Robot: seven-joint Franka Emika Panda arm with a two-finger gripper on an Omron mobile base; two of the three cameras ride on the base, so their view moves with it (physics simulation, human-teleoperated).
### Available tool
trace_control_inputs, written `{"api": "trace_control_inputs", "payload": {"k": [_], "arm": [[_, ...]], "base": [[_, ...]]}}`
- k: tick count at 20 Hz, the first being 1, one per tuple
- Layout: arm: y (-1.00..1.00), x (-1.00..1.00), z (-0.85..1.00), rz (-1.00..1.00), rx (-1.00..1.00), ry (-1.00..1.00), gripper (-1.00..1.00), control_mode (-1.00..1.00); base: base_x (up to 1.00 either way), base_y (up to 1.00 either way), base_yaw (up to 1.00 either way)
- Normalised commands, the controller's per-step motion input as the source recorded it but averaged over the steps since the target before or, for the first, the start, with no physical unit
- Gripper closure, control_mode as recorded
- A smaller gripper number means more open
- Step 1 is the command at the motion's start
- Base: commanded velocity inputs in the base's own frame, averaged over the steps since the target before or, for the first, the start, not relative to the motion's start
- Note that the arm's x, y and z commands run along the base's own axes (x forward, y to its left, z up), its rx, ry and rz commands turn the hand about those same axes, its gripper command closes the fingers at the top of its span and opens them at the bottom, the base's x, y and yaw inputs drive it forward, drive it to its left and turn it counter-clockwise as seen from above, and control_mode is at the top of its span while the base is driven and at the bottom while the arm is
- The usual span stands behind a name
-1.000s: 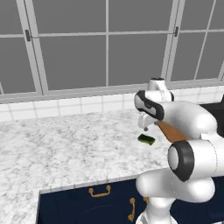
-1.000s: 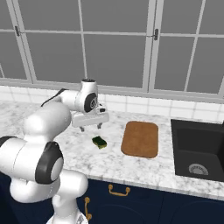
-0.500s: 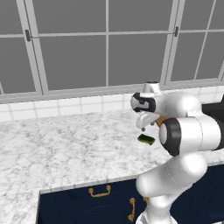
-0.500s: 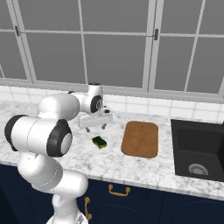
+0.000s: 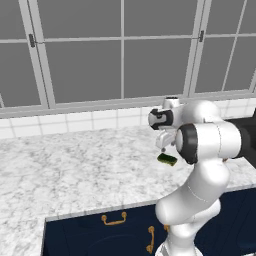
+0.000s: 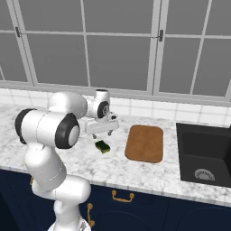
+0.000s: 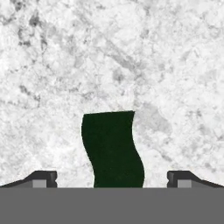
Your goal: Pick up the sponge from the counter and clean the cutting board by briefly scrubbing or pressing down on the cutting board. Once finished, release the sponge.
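one sponge [image 7: 113, 148] lies flat on the marbled counter [image 7: 175, 65], dark green face up, at about 6 o'clock in the hand view and framed between the two dark fingertips [image 7: 41, 178]. the gripper [image 6: 102, 131] hangs above it with its jaws spread wide and nothing between them, apart from the sponge rather than touching it. from the right base view the sponge [image 6: 103, 146] sits just beside the near-left corner of the cutting board [image 6: 145, 143], at roughly 9 o'clock from it, with a dark sink [image 6: 205, 153] beyond the board at 3 o'clock. the left base view shows the same sponge [image 5: 167, 159] peeking out just beside the arm's elbow, under the gripper [image 5: 162, 145].

the step in hand looks to be the descent for the pick. done well, it would mean a straight drop with the sponge kept centred between the tips, closing across its narrow width only once the pads flank its sides. the sponge's outline curves, so a lopsided approach could nudge or spin it on the smooth stone. a low, soft block like this likely wants a deep reach, nearly to the counter.
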Motion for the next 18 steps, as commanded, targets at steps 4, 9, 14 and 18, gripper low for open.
{"api": "trace_control_inputs", "payload": {"k": [4, 9, 14, 18], "arm": [[0.00, 0.00, -0.24, 0.00, 0.00, 0.01, -1.00, -1.00], [0.00, 0.00, -0.15, 0.05, 0.00, 0.00, -1.00, -1.00], [0.00, -0.12, -0.03, 0.12, 0.00, 0.00, -1.00, -1.00], [-0.01, -0.02, -0.08, 0.12, 0.00, 0.00, -1.00, -1.00]], "base": [[0.00, 0.00, 0.00], [0.00, 0.00, 0.00], [0.00, 0.00, 0.00], [0.00, 0.00, 0.00]]}}
